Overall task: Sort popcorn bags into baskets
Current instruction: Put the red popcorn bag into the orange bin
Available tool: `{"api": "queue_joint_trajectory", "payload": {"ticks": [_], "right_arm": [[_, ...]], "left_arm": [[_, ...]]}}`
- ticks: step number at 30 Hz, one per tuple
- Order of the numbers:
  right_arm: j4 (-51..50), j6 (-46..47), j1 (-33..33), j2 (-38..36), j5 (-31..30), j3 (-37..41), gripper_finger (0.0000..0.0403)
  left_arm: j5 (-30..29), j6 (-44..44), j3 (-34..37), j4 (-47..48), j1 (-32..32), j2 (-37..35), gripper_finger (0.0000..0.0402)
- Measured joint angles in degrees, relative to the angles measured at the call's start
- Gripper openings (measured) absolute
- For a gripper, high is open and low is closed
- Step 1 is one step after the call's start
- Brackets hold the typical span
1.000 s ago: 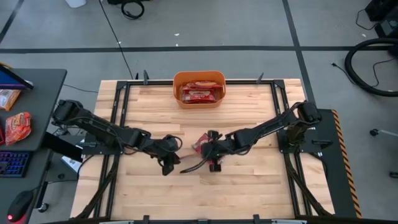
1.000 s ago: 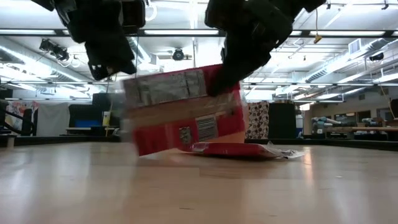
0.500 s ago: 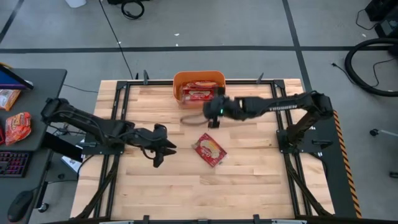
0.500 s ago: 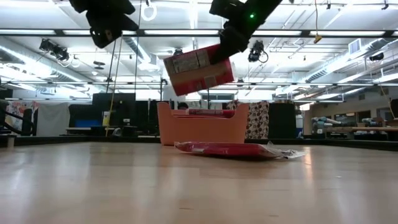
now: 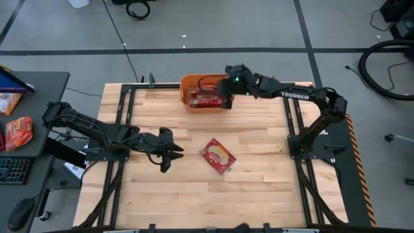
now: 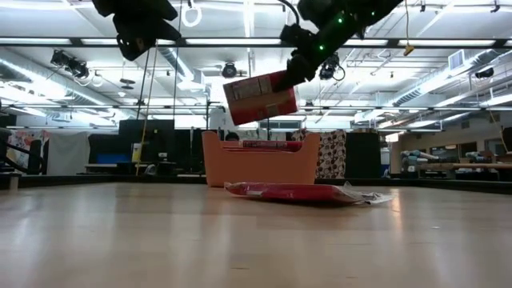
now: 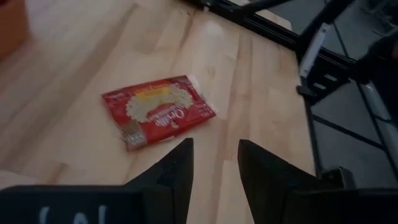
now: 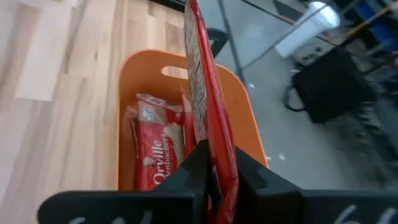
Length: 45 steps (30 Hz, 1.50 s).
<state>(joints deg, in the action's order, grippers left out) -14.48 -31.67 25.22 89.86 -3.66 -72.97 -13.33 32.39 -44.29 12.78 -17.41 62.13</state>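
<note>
The right gripper [image 5: 226,98] hangs above the orange tub [image 5: 186,83] at the far edge of the worktop [image 5: 259,188], its fingers clamped on a popcorn bag [image 6: 258,97] held edge-up; other bags [image 8: 155,152] already lie inside. One more bag [image 5: 217,155] lies flat mid-worktop, nothing around it. The left gripper [image 5: 166,159] hovers just beside it, fingers apart and empty.

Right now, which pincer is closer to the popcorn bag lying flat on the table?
The left. The left pincer hangs open just beside the lone popcorn bag, while the right pincer is far off over the orange basket, shut on another bag.
</note>
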Motion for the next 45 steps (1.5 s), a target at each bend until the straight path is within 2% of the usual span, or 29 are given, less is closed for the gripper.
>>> {"api": "queue_joint_trajectory", "payload": {"ticks": [5,9,13,20,23,27,30,35,39,45], "right_arm": [[1.6,0.09,5.22,3.4,6.58,0.17,0.0038],[3.64,0.41,7.73,8.32,8.24,0.17,0.0046],[4.33,2.67,8.73,11.63,9.67,0.22,0.0071],[3.9,7.76,8.72,11.8,9.96,0.22,0.0128],[1.82,7.71,8.55,10.3,7.7,0.22,0.0151],[-3.64,8.34,8.14,6.9,-0.67,0.22,0.0175],[-6.56,12.51,7.68,3.17,-1.7,0.22,0.0185],[-7.42,22.7,2.66,-1.83,4.91,0.2,0.0191],[-8.42,27.7,-4.73,-2.52,4.99,0.2,0.0192],[-11.54,39.84,-15.94,0.77,5.0,0.2,0.0192]], "left_arm": [[-5.45,-0.01,0.0,-0.16,0.0,0.02,0.013],[-7.63,0.29,0.0,-0.67,0.0,0.02,0.013],[-7.62,1.74,0.0,-0.66,0.0,0.02,0.013],[-7.45,2.97,0.0,-0.46,0.0,0.02,0.013],[-7.42,2.96,0.0,-0.44,0.0,0.02,0.013],[-6.84,2.94,0.0,-0.46,0.0,0.04,0.013],[-5.99,2.93,0.0,-0.44,0.0,0.04,0.013],[-5.96,2.36,0.0,-0.39,0.0,0.04,0.013],[-5.98,-2.17,0.0,-0.1,0.0,0.78,0.013],[-5.86,-6.5,0.04,-0.13,-0.61,3.48,0.013]]}}
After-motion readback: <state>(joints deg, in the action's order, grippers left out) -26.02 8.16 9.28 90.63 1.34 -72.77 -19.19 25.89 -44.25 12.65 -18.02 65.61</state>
